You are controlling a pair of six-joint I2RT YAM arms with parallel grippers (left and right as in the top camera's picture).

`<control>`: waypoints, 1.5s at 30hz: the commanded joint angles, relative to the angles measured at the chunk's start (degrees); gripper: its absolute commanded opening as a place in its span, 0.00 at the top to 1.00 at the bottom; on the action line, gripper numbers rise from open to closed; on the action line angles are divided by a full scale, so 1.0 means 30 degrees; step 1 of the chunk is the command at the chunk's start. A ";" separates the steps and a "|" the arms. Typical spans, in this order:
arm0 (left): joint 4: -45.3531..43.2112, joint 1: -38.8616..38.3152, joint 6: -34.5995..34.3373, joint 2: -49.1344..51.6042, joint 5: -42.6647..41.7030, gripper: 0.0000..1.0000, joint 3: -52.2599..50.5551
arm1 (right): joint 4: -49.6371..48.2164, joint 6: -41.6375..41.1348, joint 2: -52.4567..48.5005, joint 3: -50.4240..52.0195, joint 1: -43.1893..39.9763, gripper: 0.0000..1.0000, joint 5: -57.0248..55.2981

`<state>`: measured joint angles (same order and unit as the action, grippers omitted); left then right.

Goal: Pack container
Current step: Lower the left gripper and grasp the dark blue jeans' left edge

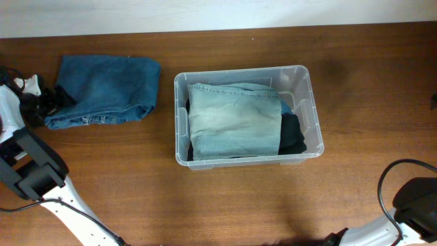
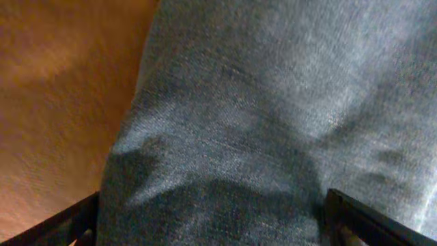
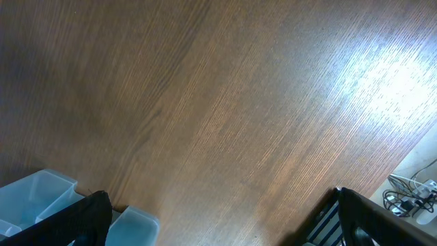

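The clear plastic container (image 1: 304, 74) stands at the table's middle. It holds folded light denim jeans (image 1: 234, 119) on top of dark clothing (image 1: 292, 133). A second folded pair of blue jeans (image 1: 106, 89) lies on the table to its left. My left gripper (image 1: 42, 101) is at the left edge of that pair. In the left wrist view the gripper (image 2: 212, 225) is open, its fingers wide apart with the denim (image 2: 273, 102) between them. My right gripper (image 3: 225, 219) is open and empty above bare table, with light-blue plastic bins at the lower left.
The right arm (image 1: 416, 198) rests at the front right corner with its cable looping beside it. The left arm's white body (image 1: 34, 171) lies along the left front. The table's right edge and some cables (image 3: 410, 195) show in the right wrist view.
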<state>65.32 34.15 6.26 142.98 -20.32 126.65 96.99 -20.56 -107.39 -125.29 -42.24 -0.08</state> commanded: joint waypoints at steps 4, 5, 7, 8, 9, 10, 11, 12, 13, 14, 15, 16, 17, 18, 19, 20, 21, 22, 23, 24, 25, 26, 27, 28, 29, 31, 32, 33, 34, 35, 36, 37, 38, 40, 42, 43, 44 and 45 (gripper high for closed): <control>0.1756 -0.0466 0.0240 0.0342 -0.1013 0.05 -0.0029 | 0.0095 0.0058 0.0415 0.0015 -0.0058 0.02 -0.0051; 0.1967 -0.0561 0.0248 0.0342 -0.1202 0.05 -0.0029 | 0.0095 0.0058 0.0408 0.0015 -0.0058 0.02 -0.0044; 0.2259 -0.0823 0.0248 0.0342 -0.1450 0.05 -0.0029 | 0.0095 0.0058 0.0415 0.0015 -0.0058 0.02 -0.0044; 0.2273 -0.0962 0.0248 0.0342 -0.1450 0.05 -0.0029 | 0.0095 0.0058 0.0415 0.0015 -0.0058 0.02 -0.0044; 0.2244 -0.1020 0.0255 0.0335 -0.1450 0.05 -0.0022 | 0.0095 0.0058 0.0408 0.0015 -0.0058 0.02 -0.0051; 0.2149 -0.1100 0.0401 0.0335 -0.1457 0.04 -0.0022 | 0.0095 0.0058 0.0415 0.0015 -0.0058 0.02 -0.0044; 0.1996 -0.1137 0.0831 0.0335 -0.1457 0.04 -0.0022 | 0.0095 0.0058 0.0415 0.0015 -0.0058 0.02 -0.0044; 0.1785 -0.1137 0.0896 0.0335 -0.1435 0.04 -0.0022 | 0.0095 0.0058 0.0415 0.0015 -0.0058 0.01 -0.0051; 0.1472 -0.1115 0.0874 0.0335 -0.1443 0.03 -0.0007 | 0.0095 0.0058 0.0415 0.0015 -0.0058 0.02 -0.0044; 0.1231 -0.1049 0.0794 0.0335 -0.1450 0.01 0.0044 | 0.0095 0.0058 0.0415 0.0015 -0.0058 0.02 -0.0044; 0.0860 -0.0962 0.0627 0.0335 -0.1457 0.01 0.0095 | 0.0095 0.0058 0.0415 0.0015 -0.0058 0.02 -0.0044; 0.0466 -0.0889 0.0379 0.0335 -0.1450 0.01 0.0109 | 0.0095 0.0058 0.0408 0.0015 -0.0058 0.02 -0.0044; 0.0248 -0.0831 0.0277 0.0335 -0.1464 0.01 0.0109 | 0.0095 0.0058 0.0415 0.0015 -0.0058 0.02 -0.0051; -0.0015 -0.0780 0.0219 0.0335 -0.1472 0.01 0.0109 | 0.0095 0.0058 0.0408 0.0015 -0.0058 0.02 -0.0051; -0.0219 -0.0736 0.0219 0.0335 -0.1450 0.01 0.0109 | 0.0095 0.0058 0.0415 0.0015 -0.0058 0.02 -0.0051; -0.0357 -0.0699 0.0219 0.0335 -0.1443 0.01 0.0109 | 0.0095 0.0058 0.0415 0.0015 -0.0058 0.02 -0.0051; -0.0444 -0.0699 0.0146 0.0342 -0.1450 0.01 0.0102 | 0.0095 0.0058 0.0408 0.0015 -0.0058 0.02 -0.0044; -0.0444 -0.0707 0.0095 0.0342 -0.1450 0.02 0.0102 | 0.0095 0.0058 0.0415 0.0015 -0.0058 0.02 -0.0044; -0.0401 -0.0707 -0.0066 0.0342 -0.1450 0.02 0.0095 | 0.0095 0.0058 0.0415 0.0015 -0.0058 0.02 -0.0044; 0.0051 -0.0765 -0.0204 0.0342 -0.1450 0.03 0.0073 | 0.0095 0.0058 0.0415 0.0015 -0.0058 0.02 -0.0044; 0.0328 -0.0816 -0.0197 0.0342 -0.1443 0.05 0.0044 | 0.0095 0.0058 0.0415 0.0015 -0.0058 0.02 -0.0051; 0.0736 -0.0874 -0.0197 0.0342 -0.1443 0.05 -0.0015 | 0.0095 0.0058 0.0415 0.0015 -0.0058 0.02 -0.0044; 0.1049 -0.0911 -0.0197 0.0350 -0.1435 0.05 -0.0051 | 0.0095 0.0058 0.0415 0.0015 -0.0058 0.02 -0.0051; 0.1435 -0.0933 -0.0197 0.0364 -0.1443 0.05 -0.0087 | 0.0095 0.0058 0.0408 0.0015 -0.0058 0.02 -0.0044; 0.1814 -0.0962 -0.0204 0.0379 -0.1443 0.05 -0.0124 | 0.0095 0.0058 0.0415 0.0015 -0.0058 0.02 -0.0044; 0.2601 -0.1020 -0.0219 0.0386 -0.1450 0.05 -0.0248 | 0.0095 0.0058 0.0415 0.0015 -0.0058 0.02 -0.0051; 0.3024 -0.1056 -0.0219 0.0386 -0.1450 0.06 -0.0379 | 0.0095 0.0058 0.0415 0.0015 -0.0058 0.02 -0.0051; 0.3424 -0.1086 -0.0211 0.0386 -0.1443 0.08 -0.0466 | 0.0095 0.0058 0.0415 0.0015 -0.0058 0.02 -0.0051; 0.3657 -0.1122 -0.0211 0.0386 -0.1443 0.09 -0.0576 | 0.0095 0.0058 0.0415 0.0015 -0.0058 0.02 -0.0051; 0.4080 -0.1158 -0.0204 0.0386 -0.1443 0.09 -0.0758 | 0.0095 0.0058 0.0415 0.0015 -0.0058 0.02 -0.0044; 0.4131 -0.1158 -0.0197 0.0386 -0.1435 0.09 -0.0765 | 0.0095 0.0058 0.0415 0.0015 -0.0058 0.02 -0.0044; 0.4087 -0.1151 -0.0204 0.0386 -0.1435 0.08 -0.0765 | 0.0095 0.0058 0.0415 0.0015 -0.0058 0.01 -0.0044; 0.3905 -0.1107 -0.0204 0.0372 -0.1443 0.08 -0.0750 | 0.0095 0.0058 0.0415 0.0015 -0.0058 0.02 -0.0044; 0.3490 -0.0911 -0.0204 0.0342 -0.1443 0.08 -0.0605 | 0.0095 0.0058 0.0415 0.0015 -0.0058 0.02 -0.0051; 0.3009 -0.0641 -0.0219 0.0335 -0.1450 0.08 -0.0415 | 0.0095 0.0058 0.0415 0.0015 -0.0058 0.02 -0.0044; 0.2805 -0.0481 -0.0313 0.0335 -0.1443 0.08 -0.0284 | 0.0095 0.0058 0.0415 0.0015 -0.0058 0.02 -0.0044; 0.2579 -0.0306 -0.0430 0.0335 -0.1450 0.08 -0.0168 | 0.0095 0.0058 0.0408 0.0015 -0.0058 0.02 -0.0044; 0.2426 -0.0153 -0.0641 0.0335 -0.1443 0.08 -0.0087 | 0.0095 0.0058 0.0415 0.0015 -0.0058 0.02 -0.0051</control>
<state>73.71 31.70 6.00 143.02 -23.83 125.05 96.99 -20.58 -107.39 -125.29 -42.24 -0.08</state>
